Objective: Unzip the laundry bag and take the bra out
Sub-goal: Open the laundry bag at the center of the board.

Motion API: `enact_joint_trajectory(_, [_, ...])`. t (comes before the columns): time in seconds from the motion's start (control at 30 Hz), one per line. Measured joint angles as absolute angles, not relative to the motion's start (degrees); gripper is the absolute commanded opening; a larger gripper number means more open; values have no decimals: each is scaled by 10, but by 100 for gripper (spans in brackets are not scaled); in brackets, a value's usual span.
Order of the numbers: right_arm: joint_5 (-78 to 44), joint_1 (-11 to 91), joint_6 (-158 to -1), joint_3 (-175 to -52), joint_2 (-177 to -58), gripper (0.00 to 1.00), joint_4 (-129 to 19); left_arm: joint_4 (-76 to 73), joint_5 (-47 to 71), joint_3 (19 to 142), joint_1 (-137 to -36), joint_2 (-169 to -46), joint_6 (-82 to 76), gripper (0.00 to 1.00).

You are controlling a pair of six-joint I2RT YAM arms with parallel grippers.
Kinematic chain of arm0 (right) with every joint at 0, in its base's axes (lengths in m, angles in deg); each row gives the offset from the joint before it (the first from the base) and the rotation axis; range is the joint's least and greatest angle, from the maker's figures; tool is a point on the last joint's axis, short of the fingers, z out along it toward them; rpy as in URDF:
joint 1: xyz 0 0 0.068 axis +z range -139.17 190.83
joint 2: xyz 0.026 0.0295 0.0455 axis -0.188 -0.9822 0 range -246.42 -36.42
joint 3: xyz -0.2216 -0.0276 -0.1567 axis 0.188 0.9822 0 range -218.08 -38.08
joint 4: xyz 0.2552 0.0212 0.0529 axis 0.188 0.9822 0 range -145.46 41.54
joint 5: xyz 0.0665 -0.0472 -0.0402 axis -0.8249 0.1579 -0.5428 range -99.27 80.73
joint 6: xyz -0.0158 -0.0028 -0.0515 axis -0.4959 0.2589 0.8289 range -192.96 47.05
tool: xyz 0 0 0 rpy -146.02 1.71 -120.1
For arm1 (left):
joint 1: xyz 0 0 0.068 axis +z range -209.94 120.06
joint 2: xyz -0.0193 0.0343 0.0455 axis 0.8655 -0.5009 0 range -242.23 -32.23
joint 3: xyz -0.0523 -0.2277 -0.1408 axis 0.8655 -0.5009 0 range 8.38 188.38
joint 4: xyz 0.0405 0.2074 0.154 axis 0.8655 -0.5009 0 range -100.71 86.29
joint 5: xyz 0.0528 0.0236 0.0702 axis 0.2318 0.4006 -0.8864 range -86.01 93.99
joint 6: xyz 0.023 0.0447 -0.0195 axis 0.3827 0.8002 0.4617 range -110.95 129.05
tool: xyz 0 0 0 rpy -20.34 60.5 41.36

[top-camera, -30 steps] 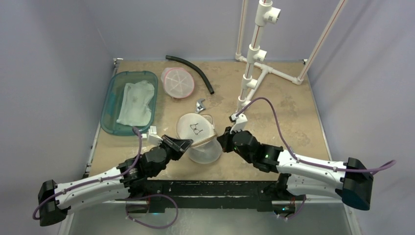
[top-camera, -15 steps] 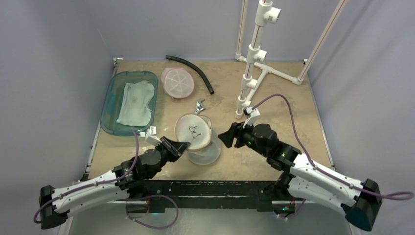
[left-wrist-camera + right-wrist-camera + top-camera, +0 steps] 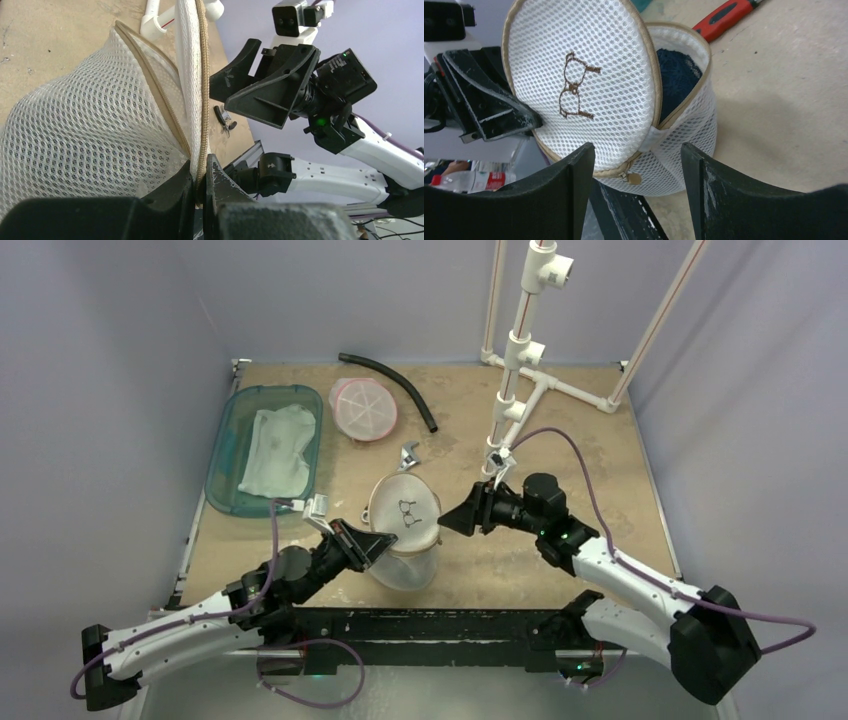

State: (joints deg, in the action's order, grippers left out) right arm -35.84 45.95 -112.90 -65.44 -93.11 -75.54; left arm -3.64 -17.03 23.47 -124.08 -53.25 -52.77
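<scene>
The laundry bag (image 3: 405,562) is a round white mesh pouch with tan zipper trim, standing near the table's front middle. Its lid (image 3: 579,85), embroidered with a brown bra outline, is lifted off the body. My left gripper (image 3: 200,182) is shut on the lid's zipper edge and holds it up. Dark navy fabric, the bra (image 3: 676,75), shows through the gap inside the bag. The tan zipper pull (image 3: 634,178) hangs free at the bag's near side. My right gripper (image 3: 636,150) is open just right of the bag, holding nothing; the top view shows it (image 3: 455,520) pointing at the lid.
A teal tray (image 3: 222,455) with a white cloth lies at the left. Behind the bag sit a pink-rimmed round mesh bag (image 3: 363,408), a black hose (image 3: 392,382) and a small metal tool (image 3: 408,454). A white PVC frame (image 3: 520,350) stands at the back right.
My right gripper opened, rose a little and turned. My left gripper raised the lid, which now stands more upright.
</scene>
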Motion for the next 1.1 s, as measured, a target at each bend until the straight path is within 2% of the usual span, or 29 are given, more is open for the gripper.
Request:
enact_joint_trajectory(0.23, [-410, 457, -1139, -638, -980, 63, -795, -23, -157, 235, -1241, -552, -514, 0])
enact_joint_trajectory(0.33, [-419, 457, -1138, -638, -1000, 57, -802, -11, -155, 235, -1241, -563, -514, 0])
enact_joint_trajectory(0.47, [-433, 457, -1140, -637, -1029, 36, -825, 5, -148, 235, -1241, -584, -513, 0])
enact_joint_trajectory(0.57, [-447, 457, -1147, -637, -1045, 14, -838, 15, -144, 235, -1241, -600, -513, 2])
enact_joint_trajectory(0.6, [-449, 457, -1152, -637, -1046, 7, -841, 15, -144, 235, -1241, -604, -513, 11])
enact_joint_trajectory(0.63, [-449, 457, -1154, -636, -1046, 2, -844, 13, -144, 235, -1241, -608, -512, 26])
enact_joint_trajectory(0.7, [-448, 454, -1167, -635, -1041, 0, -850, 9, -144, 235, -1241, -612, -508, 54])
enact_joint_trajectory(0.77, [-445, 454, -1175, -633, -1022, 0, -849, -4, -149, 238, -1241, -615, -503, 67])
enact_joint_trajectory(0.87, [-413, 455, -1193, -628, -975, 0, -847, -34, -158, 254, -1241, -613, -510, 72])
enact_joint_trajectory(1.03, [-322, 456, -1241, -604, -893, 0, -851, -57, -171, 264, -1241, -596, -551, 72])
enact_joint_trajectory(1.1, [-288, 455, -1267, -583, -870, 0, -862, -17, -172, 248, -1241, -597, -586, 73])
